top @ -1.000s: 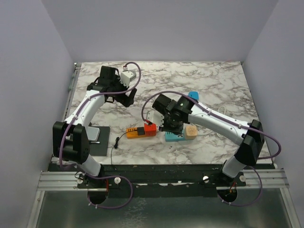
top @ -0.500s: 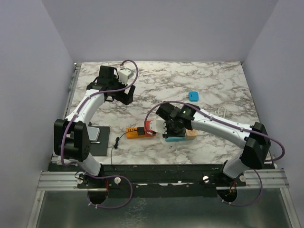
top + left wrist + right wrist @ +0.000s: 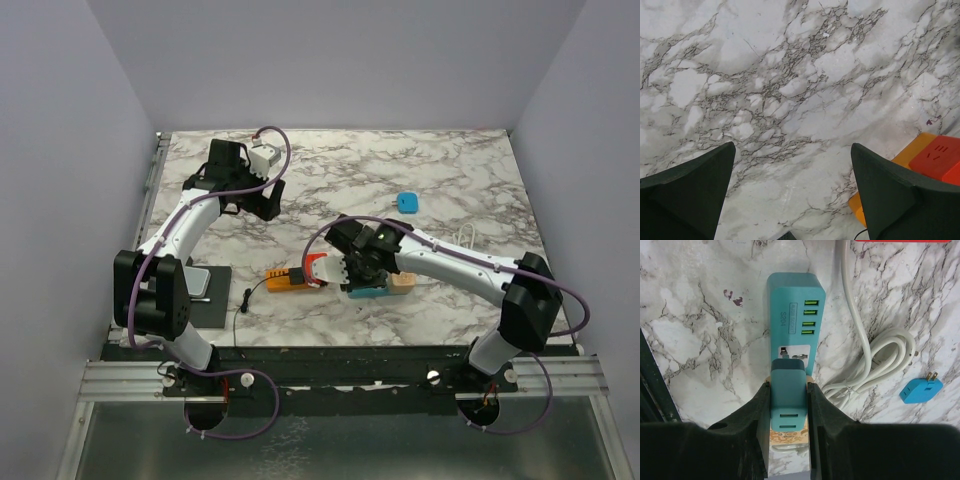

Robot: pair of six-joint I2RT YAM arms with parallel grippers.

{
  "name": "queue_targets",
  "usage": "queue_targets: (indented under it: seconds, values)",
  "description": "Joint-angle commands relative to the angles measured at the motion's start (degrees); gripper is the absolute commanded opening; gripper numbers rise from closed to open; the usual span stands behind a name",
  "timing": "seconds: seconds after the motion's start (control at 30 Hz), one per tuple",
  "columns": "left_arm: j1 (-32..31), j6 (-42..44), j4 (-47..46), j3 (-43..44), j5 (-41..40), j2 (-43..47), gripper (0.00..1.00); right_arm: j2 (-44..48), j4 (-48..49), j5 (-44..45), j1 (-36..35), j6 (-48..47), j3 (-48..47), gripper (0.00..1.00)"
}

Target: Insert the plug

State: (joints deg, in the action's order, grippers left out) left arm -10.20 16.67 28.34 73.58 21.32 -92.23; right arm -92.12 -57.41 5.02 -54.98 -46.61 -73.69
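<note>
My right gripper (image 3: pixel 788 385) is shut on a teal plug (image 3: pixel 788 396), with a finger pressed on each side. The plug's front end sits over the socket in the white panel of a teal power strip (image 3: pixel 795 305) that carries green USB ports. Whether its prongs are in the socket stays hidden. From the top view the right gripper (image 3: pixel 358 268) hovers over the teal strip (image 3: pixel 365 292) at mid-table. My left gripper (image 3: pixel 792 147) stands open over bare marble, nothing between its fingers; it is at the back left (image 3: pixel 255 196).
An orange and red power strip (image 3: pixel 295 275) lies just left of the teal one, also in the left wrist view (image 3: pixel 935 157). A beige block (image 3: pixel 402 281), a coiled white cable (image 3: pixel 870 357), a small blue adapter (image 3: pixel 921 388) and a black pad (image 3: pixel 205 295) are on the table.
My right arm has moved down toward the teal strip with the plug held. The left arm has hardly moved.
</note>
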Motion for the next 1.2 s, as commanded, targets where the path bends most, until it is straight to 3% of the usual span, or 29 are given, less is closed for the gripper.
queue_targets:
  seconds: [0.0,1.17]
  values:
    - [0.3,-0.8,-1.4,-0.7,-0.6,0.7,0.99,-1.8,-1.1,-1.2,0.5,-1.9,-1.0,0.01]
    - [1.5,-1.1,-3.7,-2.8,0.5,1.3,0.99,-5.6,-2.9,2.7,0.9,-2.5,-0.8,0.01]
